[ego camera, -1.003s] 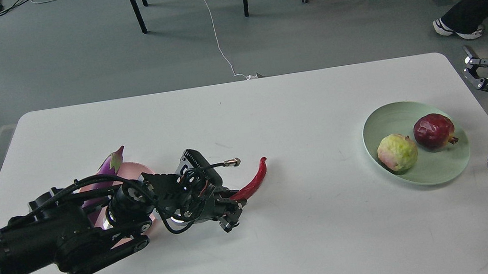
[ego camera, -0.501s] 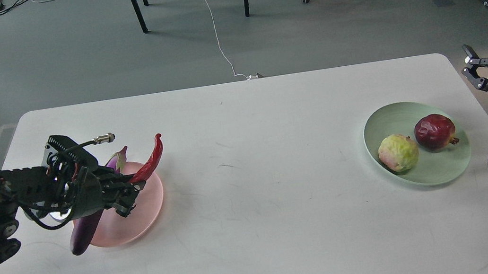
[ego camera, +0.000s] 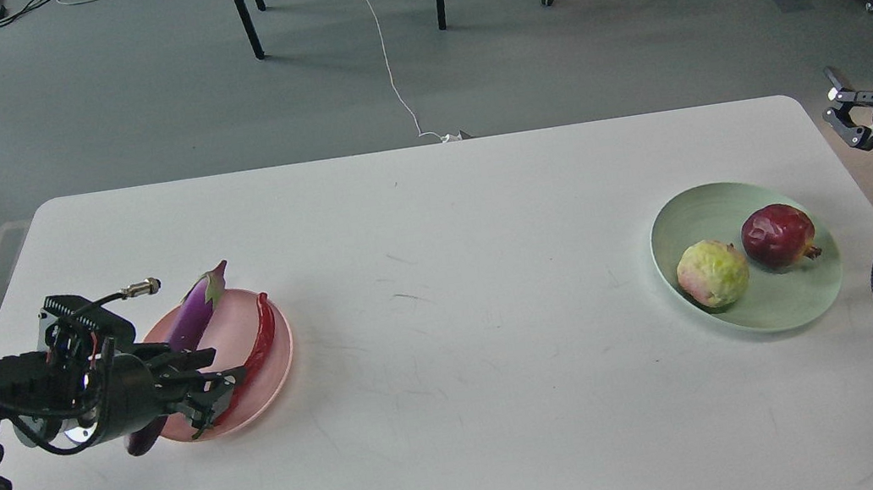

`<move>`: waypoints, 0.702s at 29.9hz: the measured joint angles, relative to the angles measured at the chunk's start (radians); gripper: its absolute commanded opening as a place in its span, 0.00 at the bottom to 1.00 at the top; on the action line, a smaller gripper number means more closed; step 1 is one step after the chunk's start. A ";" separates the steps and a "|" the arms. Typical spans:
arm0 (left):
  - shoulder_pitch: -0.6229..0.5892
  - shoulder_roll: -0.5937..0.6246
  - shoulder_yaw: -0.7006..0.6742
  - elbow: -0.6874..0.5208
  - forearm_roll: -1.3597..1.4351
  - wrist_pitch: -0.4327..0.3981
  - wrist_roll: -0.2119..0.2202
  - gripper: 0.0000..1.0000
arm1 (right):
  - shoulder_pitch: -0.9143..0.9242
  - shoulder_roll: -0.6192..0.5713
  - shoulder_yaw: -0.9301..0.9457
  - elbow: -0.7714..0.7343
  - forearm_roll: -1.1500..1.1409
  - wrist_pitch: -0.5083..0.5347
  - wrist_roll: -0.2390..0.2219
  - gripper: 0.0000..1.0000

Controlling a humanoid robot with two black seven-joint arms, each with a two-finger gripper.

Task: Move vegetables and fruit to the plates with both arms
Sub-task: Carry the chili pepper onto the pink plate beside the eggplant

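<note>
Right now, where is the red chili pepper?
In the head view the chili pepper lies on the pink plate at table left, along its right rim beside the eggplant, with the left gripper at its near end.

Chili pepper (ego camera: 257, 357) on pink plate (ego camera: 267, 380)

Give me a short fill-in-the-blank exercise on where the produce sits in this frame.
1. The chili pepper lies on the ____ plate.
2. The pomegranate shares the green plate with a yellow-green ____.
3. The long purple vegetable beside the chili is an ____.

Missing words: pink; fruit; eggplant
</note>
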 measured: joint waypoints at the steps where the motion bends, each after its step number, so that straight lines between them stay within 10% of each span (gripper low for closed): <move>1: -0.001 0.000 -0.014 0.002 -0.025 0.000 0.000 0.93 | 0.001 0.000 0.001 -0.001 0.000 0.000 0.000 0.99; 10: 0.000 -0.036 -0.317 0.061 -0.538 -0.002 0.000 0.97 | 0.024 0.008 0.017 -0.006 0.001 0.000 -0.003 0.99; 21: -0.034 -0.353 -0.648 0.390 -1.532 -0.007 0.011 0.98 | 0.041 0.079 0.115 0.007 0.030 0.000 -0.008 0.99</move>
